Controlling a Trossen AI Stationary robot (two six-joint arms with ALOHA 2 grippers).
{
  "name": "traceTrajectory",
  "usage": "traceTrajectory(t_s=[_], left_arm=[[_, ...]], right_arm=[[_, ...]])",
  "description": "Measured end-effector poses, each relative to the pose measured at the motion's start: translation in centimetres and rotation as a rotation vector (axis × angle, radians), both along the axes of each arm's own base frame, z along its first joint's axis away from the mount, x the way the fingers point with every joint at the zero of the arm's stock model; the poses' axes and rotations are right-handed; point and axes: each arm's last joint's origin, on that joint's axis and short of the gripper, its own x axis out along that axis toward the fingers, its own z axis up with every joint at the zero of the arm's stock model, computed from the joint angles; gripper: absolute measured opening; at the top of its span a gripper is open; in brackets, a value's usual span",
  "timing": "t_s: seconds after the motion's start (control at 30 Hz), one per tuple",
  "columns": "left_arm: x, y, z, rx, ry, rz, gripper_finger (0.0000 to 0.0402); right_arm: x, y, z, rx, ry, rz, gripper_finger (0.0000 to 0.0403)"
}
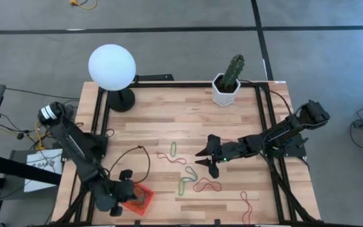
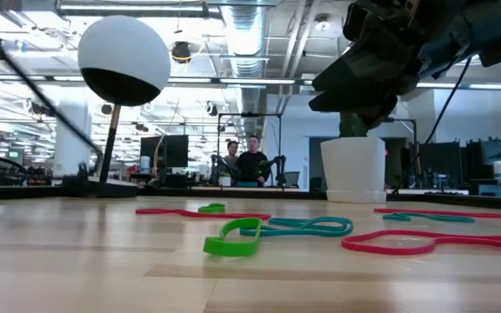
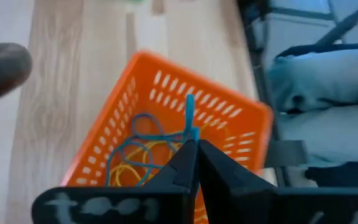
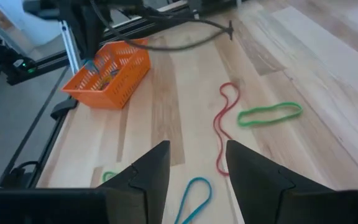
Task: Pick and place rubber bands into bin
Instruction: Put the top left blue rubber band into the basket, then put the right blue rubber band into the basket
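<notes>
Thin elastic rubber bands [image 1: 197, 184], red, green and blue, lie scattered mid-desk. Left gripper [image 3: 194, 163] hangs clenched on a blue band over the orange mesh plastic bin [image 3: 135, 93]. Right gripper [image 4: 194, 165] hovers spread above more bands. Next, judged: release left, descend right.

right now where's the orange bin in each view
high view: bin at the table's near-left edge, under the left gripper.
low view: partly in it, at the left edge.
left wrist view: centre, bands inside.
right wrist view: far corner.
Shared landmark: the left gripper over it.
</notes>
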Motion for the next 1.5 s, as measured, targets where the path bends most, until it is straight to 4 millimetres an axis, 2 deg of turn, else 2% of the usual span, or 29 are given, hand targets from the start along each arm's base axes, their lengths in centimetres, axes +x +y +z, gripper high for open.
traceTrajectory(t_s=[0.2, 0.53, 0.7, 0.8, 0.97, 1.1, 1.2, 1.3, 1.5], left_arm=[[0.6, -0.5, -1.9, -0.041, 0.097, 0.058, 0.0011], [0.8, -0.1, -2.0, 0.017, 0.082, 0.05, 0.0056], [1.9, 0.8, -1.9, 0.1, 0.037, 0.04, 0.0064], [2.9, 1.6, -0.7, 0.134, 0.012, 0.059, 0.0061], [3.9, 2.8, 3.2, 0.202, -0.111, 0.043, 0.0059], [3.7, 4.3, 6.6, 0.318, -0.276, 0.077, 0.0059], [3.0, 5.8, 7.7, 0.371, -0.344, 0.179, 0.0059], [2.4, 6.9, 7.2, 0.378, -0.342, 0.237, 0.0059], [1.7, 7.9, 3.6, 0.377, -0.306, 0.33, 0.0059]], right_arm=[[0.0, 0.0, 0.0, 0.002, -0.004, 0.0, 0.0152], [0.0, 0.0, 0.0, 0.001, -0.002, 0.0, 0.0154], [0.2, -0.6, 0.1, -0.003, -0.008, -0.019, 0.0153], [0.4, -1.3, 0.1, -0.004, -0.007, -0.045, 0.015], [0.4, -1.2, -0.1, -0.029, 0.003, -0.027, 0.0144], [0.0, -0.9, 0.1, -0.08, 0.01, 0.01, 0.0139], [-0.9, -1.1, 0.3, -0.127, 0.083, 0.028, 0.0136], [-2.3, -1.5, 0.5, -0.157, 0.201, 0.03, 0.0132], [-4.4, -2.2, 0.0, -0.042, 0.41, -0.091, 0.0127]])
